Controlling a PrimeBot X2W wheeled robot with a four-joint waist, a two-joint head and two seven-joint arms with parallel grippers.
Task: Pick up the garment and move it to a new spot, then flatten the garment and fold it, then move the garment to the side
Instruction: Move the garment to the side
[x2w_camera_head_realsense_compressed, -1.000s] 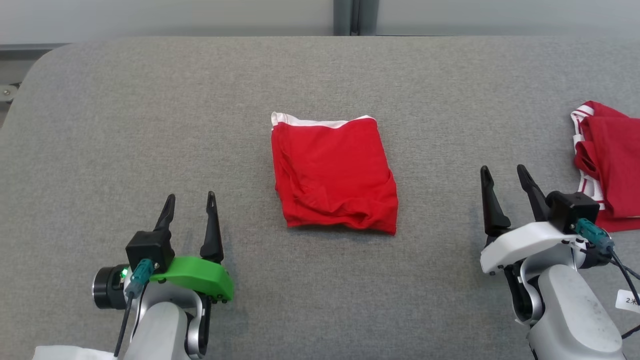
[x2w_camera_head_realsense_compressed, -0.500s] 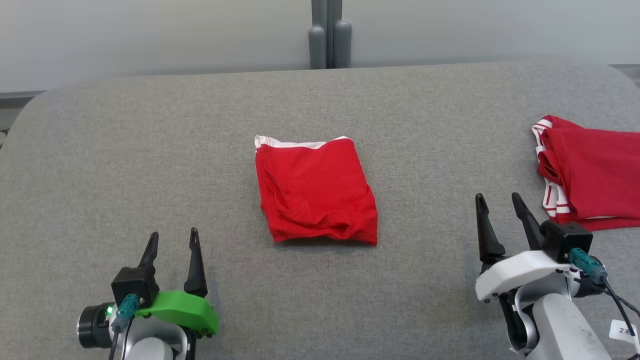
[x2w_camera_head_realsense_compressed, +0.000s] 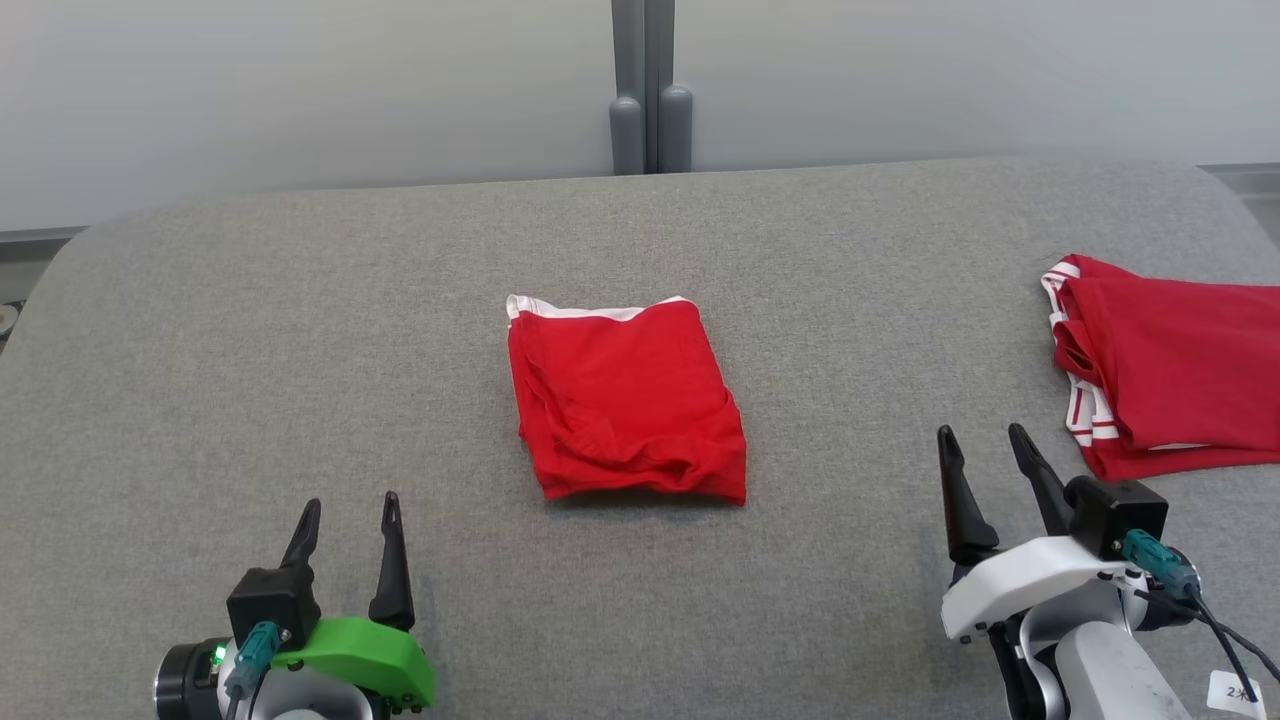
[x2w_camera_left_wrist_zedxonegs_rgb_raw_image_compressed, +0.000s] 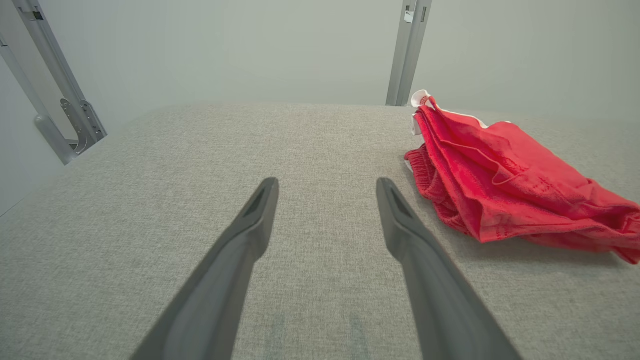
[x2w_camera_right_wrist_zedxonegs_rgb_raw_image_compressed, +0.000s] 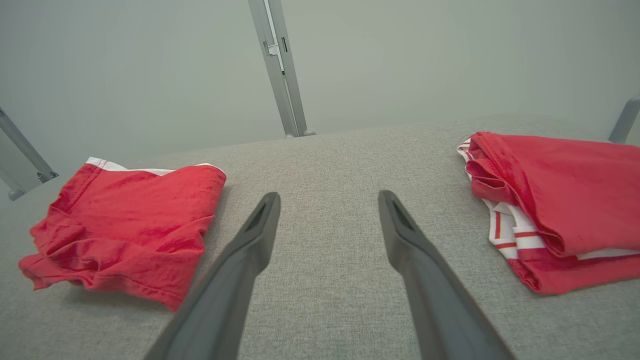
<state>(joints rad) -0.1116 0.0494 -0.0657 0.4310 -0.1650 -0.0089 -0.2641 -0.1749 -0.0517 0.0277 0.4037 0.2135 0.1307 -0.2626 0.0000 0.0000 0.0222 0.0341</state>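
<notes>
The left gripper is pointing across the grey woven tabletop, its tapered dark jaws gaping wide and empty. The folded red garment, a soft knit with a white waistband, is lying ahead-right of them and ahead-left of the right gripper, whose jaws are likewise standing wide and empty. A red stack with striped trim is lying ahead-right of those jaws.

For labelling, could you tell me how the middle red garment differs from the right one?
The middle garment shows a plain white band at its far edge; the right garment shows red-and-white stripes on its left. The middle garment's near edge is rumpled; the right garment lies smoother. Both are red, folded.
</notes>
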